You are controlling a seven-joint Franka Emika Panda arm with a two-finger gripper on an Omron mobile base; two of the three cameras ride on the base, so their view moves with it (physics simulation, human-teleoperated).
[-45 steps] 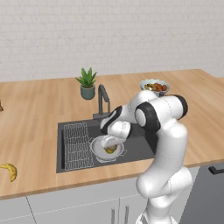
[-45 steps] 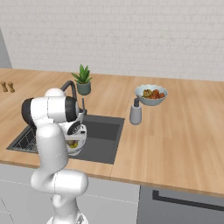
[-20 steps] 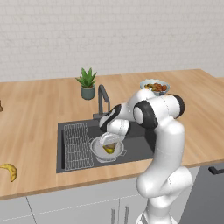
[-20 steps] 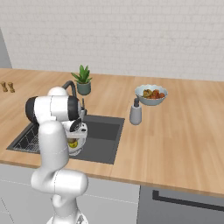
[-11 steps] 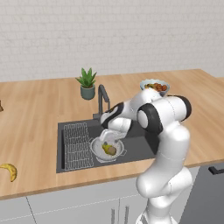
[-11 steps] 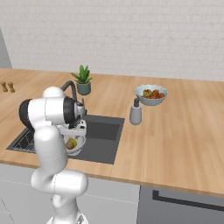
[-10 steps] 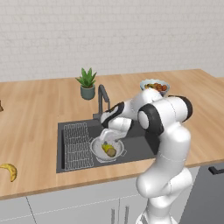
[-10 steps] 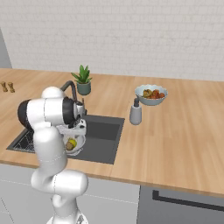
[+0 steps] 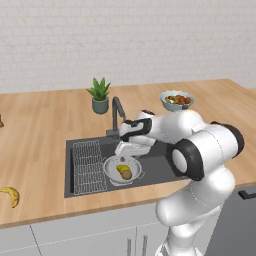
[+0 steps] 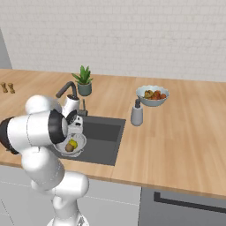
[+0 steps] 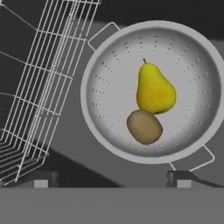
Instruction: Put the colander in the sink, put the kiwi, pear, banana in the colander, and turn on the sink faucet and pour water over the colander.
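- While its jaws stood wide and empty, the gripper hung above the colander, tips at the hand view's bottom edge.
- Pear and kiwi lay touching near the bowl's centre, bare floor to their left.
- Wire rack stood just beside the colander's left rim in the sink.
- Banana lay on the counter at the left base view's lower left edge, well apart.
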